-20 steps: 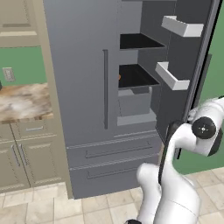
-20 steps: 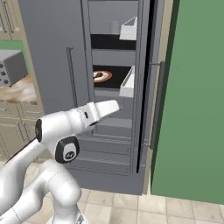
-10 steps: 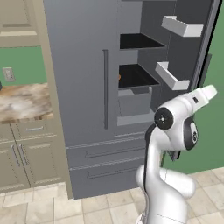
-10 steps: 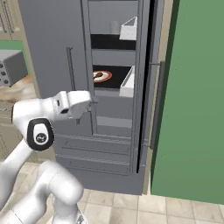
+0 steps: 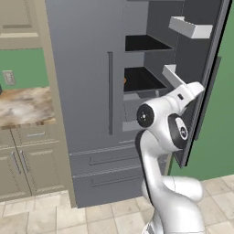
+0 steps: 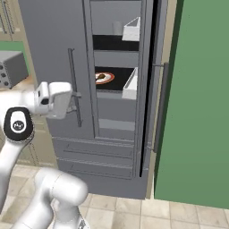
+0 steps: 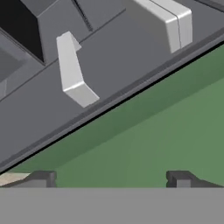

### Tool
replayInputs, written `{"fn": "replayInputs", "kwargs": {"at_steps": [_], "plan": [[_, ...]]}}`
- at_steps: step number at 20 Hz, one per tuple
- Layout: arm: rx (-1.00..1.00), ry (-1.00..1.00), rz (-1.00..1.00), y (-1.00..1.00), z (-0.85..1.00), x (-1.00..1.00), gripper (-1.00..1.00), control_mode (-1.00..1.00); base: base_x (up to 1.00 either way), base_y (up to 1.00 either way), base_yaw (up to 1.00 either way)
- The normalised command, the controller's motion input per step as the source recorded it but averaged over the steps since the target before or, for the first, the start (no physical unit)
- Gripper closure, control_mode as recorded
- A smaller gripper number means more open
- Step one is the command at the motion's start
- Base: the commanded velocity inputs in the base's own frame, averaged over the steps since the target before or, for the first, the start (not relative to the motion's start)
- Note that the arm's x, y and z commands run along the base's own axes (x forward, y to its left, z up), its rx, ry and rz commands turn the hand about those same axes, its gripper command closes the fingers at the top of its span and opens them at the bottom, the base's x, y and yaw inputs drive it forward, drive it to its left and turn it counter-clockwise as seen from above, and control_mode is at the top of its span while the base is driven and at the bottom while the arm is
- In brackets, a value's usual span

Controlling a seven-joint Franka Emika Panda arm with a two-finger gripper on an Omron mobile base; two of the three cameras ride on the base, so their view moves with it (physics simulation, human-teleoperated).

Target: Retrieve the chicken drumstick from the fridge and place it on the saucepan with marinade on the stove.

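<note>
Simulated kitchen, beige tile floor [image 5: 55, 217], green wall [image 6: 197, 98] on the right. Beige cabinets [image 5: 27, 169] under a marbled counter [image 5: 25, 105], left of the fridge [image 5: 82, 91]. Fridge tall and grey; right door swung open, white door bins [image 5: 189, 27] on its inner face, dark shelves inside, two drawers below. Chicken drumstick [image 6: 103, 78] lying on a round plate [image 6: 105, 79] on the middle shelf, well apart from the gripper [image 7: 109, 177]. Gripper fingertips [image 7: 41, 177] spread wide — nothing between them — aimed at the open door's edge and green wall. Since the earlier frame: arm swung across the fridge front, elbow higher; fridge and drumstick unmoved.
</note>
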Motion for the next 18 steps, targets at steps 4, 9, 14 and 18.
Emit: {"fn": "replayInputs", "kwargs": {"at_steps": [4, 9, 14, 18], "plan": [[0.0, 0.03, -0.12, 0.0, -0.02, 0.46, -1.0, -1.0, 0.0, 0.0, 0.0], [0.0, 0.04, -0.09, 0.0, -0.16, 0.71, -1.0, -1.0, 0.0, 0.0, 0.0], [0.0, 0.04, -0.05, 0.0, -0.24, 0.78, -1.0, -1.0, 0.0, 0.0, 0.0], [0.0, 0.16, -0.06, -0.13, 0.0, 0.37, -1.0, -1.0, 0.0, 0.0, 0.0]]}}
